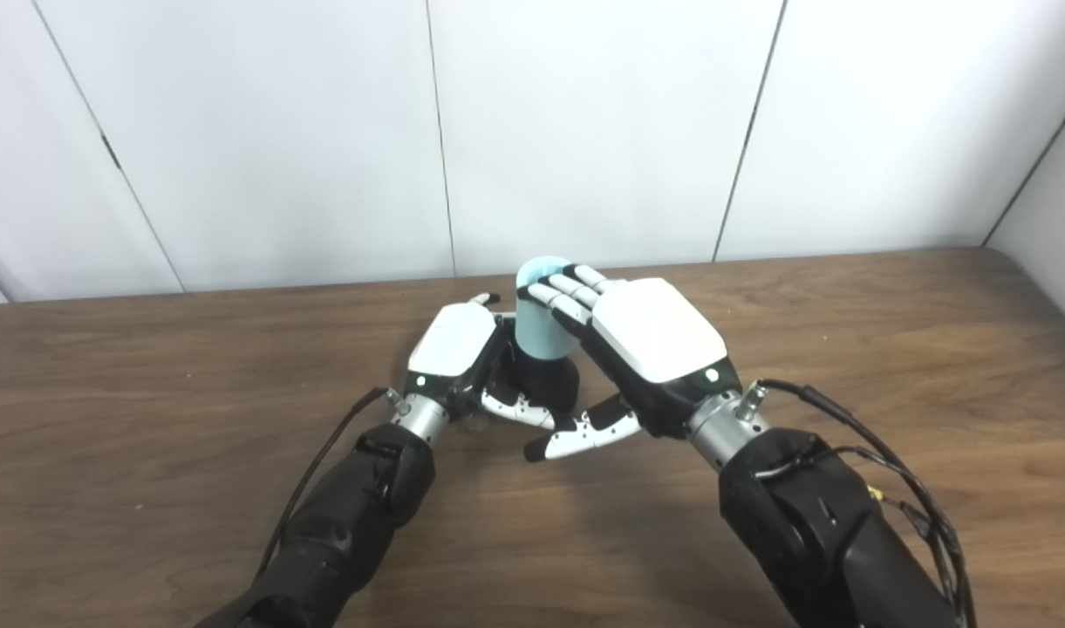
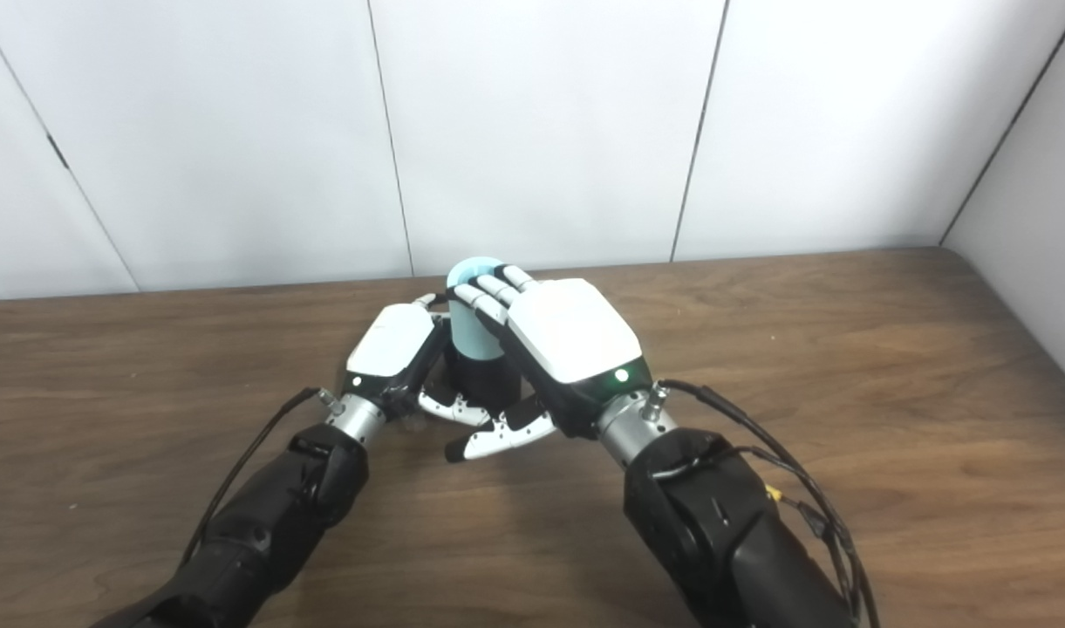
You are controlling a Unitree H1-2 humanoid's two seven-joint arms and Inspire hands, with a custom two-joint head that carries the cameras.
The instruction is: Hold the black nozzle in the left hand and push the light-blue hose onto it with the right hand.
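At table centre, our right hand (image 1: 645, 340), fingers laid nearly straight across the top of the upright light-blue hose (image 1: 541, 314), presses on it directly at 12 o'clock above the black nozzle (image 1: 545, 379), which our left hand (image 1: 458, 353) grips from 9 o'clock, so the push runs straight down.

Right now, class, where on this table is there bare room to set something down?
Bare wood lies left of the left hand and right of the right hand, out to the table edges. The centre is crowded: both hands meet around the light-blue hose and black nozzle.

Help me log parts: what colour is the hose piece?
Light blue; the hose piece shows best in the left eye view.
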